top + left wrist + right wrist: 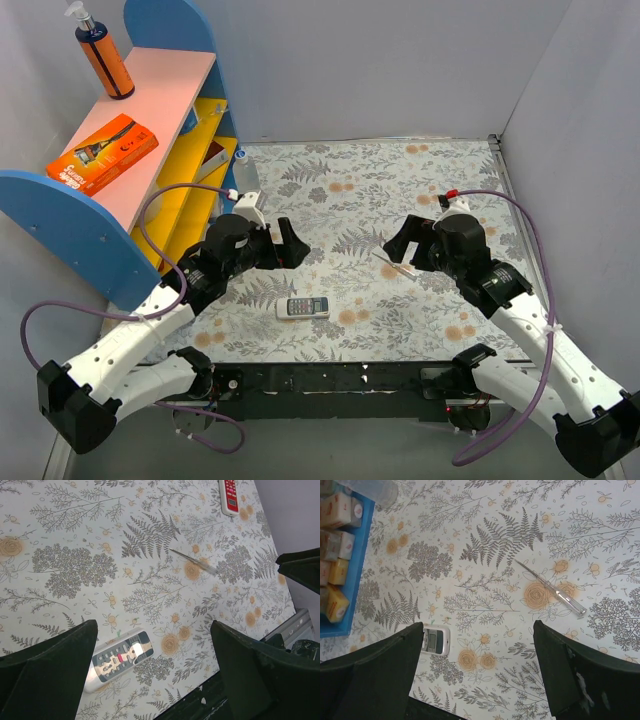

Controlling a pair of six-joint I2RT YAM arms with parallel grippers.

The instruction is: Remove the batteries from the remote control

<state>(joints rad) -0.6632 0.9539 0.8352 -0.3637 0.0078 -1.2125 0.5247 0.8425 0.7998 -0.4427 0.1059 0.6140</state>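
Between the fingers [50,675] of the left gripper [154,626]: nothing held, both dark pads spread wide above the flowered table cover [350,180]. Just near of that gap, the remote control [122,660], lying flat with buttons and small screen upward, untouched, close to the table's near edge and slightly left of centre. Batteries not visible in any view, the remote's back turned down.

Much the same on the right: right gripper [479,626] parted wide, empty, poised over the cover, right of and farther than the remote. Close to it, a slim clear-handled tool [550,587] flat on the cover.

Far left, a blue-sided shelf [60,215] with a pink top carrying an orange box [102,153] and an orange pump bottle [103,55]. Beside its far end, a clear bottle [246,172].
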